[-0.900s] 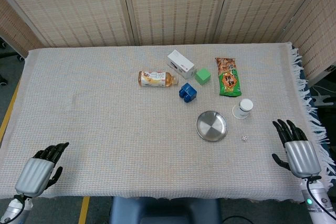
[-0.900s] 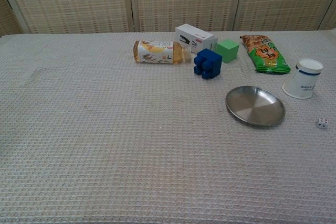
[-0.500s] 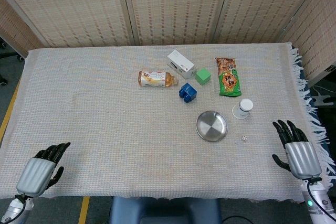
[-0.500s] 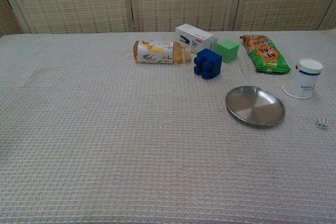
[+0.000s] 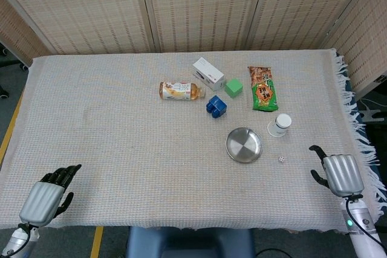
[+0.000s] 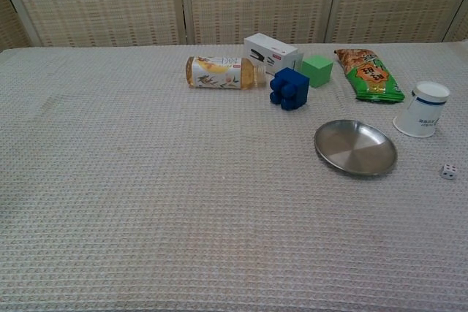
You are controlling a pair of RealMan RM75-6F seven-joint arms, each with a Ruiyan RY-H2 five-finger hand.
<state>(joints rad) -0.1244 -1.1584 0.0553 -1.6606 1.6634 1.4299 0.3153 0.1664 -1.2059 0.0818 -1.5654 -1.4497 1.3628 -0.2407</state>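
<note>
At bench (image 5: 109,149) near-left corner: left hand (image 5: 45,194) resting, fingers apart, empty, unchanged from half a second ago. Mid-bench, well apart from both hands: tea bottle (image 5: 178,90) lying on its side, long axis 9-to-3, cap toward 3 o'clock; white box (image 5: 208,74), blue block (image 5: 216,106), green cube (image 5: 233,87) close by. Further right: steel dish (image 5: 244,145), snack packet (image 5: 262,88) with long axis 12-to-6, paper cup (image 5: 279,124). Small die (image 5: 282,159) just off dish at 4 o'clock, a cube, no long axis. At near-right edge: right hand (image 5: 338,172) barely moved, fingers now curled under, holding nothing; earlier spread flat. Nearest to die, not touching. Judged: a reach starting, nothing grasped yet.
</note>
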